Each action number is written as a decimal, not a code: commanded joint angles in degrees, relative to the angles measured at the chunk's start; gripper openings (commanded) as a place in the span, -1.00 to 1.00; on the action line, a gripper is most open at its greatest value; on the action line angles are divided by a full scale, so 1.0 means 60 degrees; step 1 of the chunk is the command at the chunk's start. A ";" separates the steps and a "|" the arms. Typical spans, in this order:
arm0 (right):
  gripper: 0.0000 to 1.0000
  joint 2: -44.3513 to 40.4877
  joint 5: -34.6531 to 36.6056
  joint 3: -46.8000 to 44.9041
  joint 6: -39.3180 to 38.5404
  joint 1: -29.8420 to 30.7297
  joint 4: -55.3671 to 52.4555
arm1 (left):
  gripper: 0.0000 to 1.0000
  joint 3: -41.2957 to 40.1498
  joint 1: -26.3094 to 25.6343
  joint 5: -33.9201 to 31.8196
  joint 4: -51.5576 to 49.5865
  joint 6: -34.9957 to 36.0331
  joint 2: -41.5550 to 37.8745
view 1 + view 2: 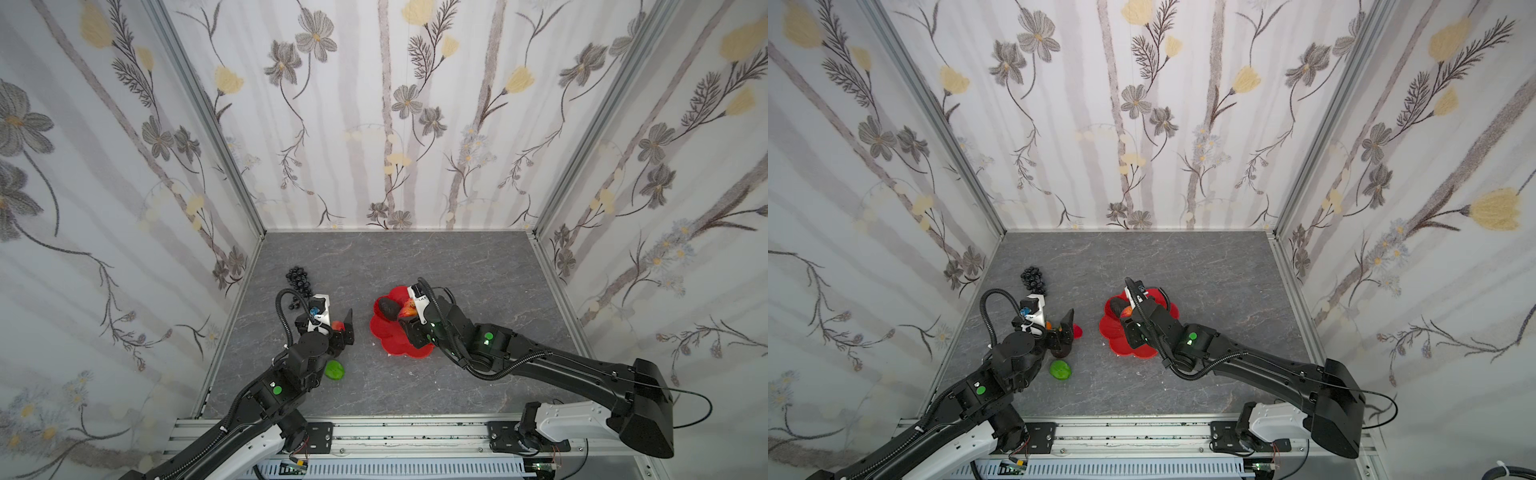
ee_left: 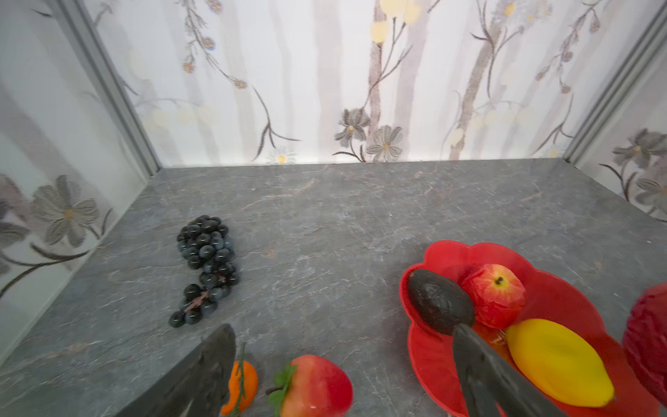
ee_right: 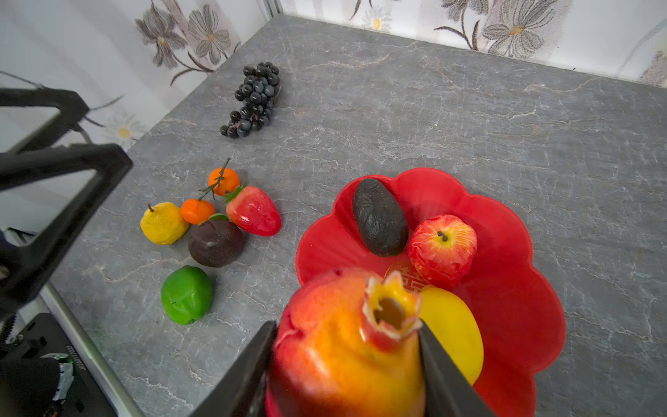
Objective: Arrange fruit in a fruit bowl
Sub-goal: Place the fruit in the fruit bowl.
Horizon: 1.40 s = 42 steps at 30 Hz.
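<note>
Pomegranate [image 3: 325, 364] tight in right pincer [image 3: 346, 325] over fruit bowl [image 3: 523, 252]; left pincer [image 2: 339, 330] agape above strawberry [image 2: 317, 386]

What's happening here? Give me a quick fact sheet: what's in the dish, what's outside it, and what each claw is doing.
In red bowl: avocado, red apple, yellow fruit
Right gripper: closed on a pomegranate, above the bowl
Left gripper: open, empty, by the strawberry
Loose on table: grapes, two oranges, yellow pear, dark fruit, lime
</note>
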 commanded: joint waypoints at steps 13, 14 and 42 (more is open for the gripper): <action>0.10 0.3452 0.0792 0.2340 -0.2227 0.0078 -0.1273 | 0.98 -0.1733 0.0334 -0.0861 0.0328 0.0244 -0.2206; 0.09 0.3602 0.0804 0.2443 -0.2330 0.0084 -0.1333 | 0.98 -0.1766 0.0357 -0.0827 0.0325 0.0242 -0.2263; 0.12 0.5883 0.0750 0.3466 -0.2900 -0.0233 -0.1387 | 0.98 -0.2094 0.0555 -0.0644 0.0311 0.0212 -0.3094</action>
